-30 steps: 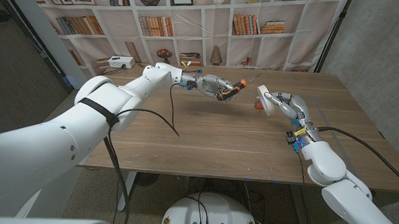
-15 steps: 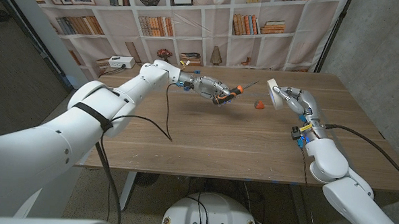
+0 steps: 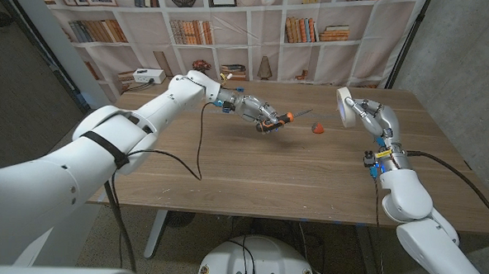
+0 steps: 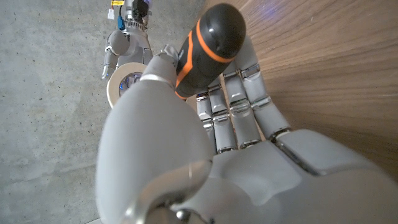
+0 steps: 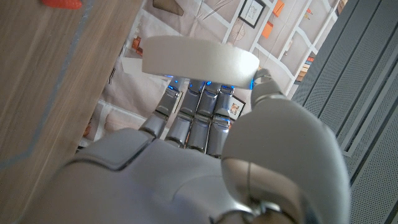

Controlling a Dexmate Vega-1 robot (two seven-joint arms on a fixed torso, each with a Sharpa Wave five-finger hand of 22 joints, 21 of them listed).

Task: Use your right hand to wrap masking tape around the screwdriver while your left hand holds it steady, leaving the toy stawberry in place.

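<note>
My left hand (image 3: 260, 114) grips the black-and-orange screwdriver (image 3: 286, 116) by its handle, above the table's far middle, with the thin shaft pointing toward my right side. In the left wrist view the handle (image 4: 208, 37) sticks out past my left hand (image 4: 205, 143). The red toy strawberry (image 3: 317, 129) lies on the table just right of the shaft's tip. My right hand (image 3: 371, 115) holds the cream masking tape roll (image 3: 343, 106) raised to the right of the strawberry, apart from the screwdriver. The roll (image 5: 199, 59) sits at the fingertips of my right hand (image 5: 205, 162).
The wooden table (image 3: 251, 174) stretches bare in front of both hands. A bookshelf backdrop (image 3: 233, 29) stands behind its far edge, with a white box (image 3: 147, 77) at the back left. A black cable (image 3: 201, 152) hangs from my left arm over the table.
My right hand has lifted the tape roll up and to the right, away from the strawberry. My left hand has sunk slightly with the screwdriver.
</note>
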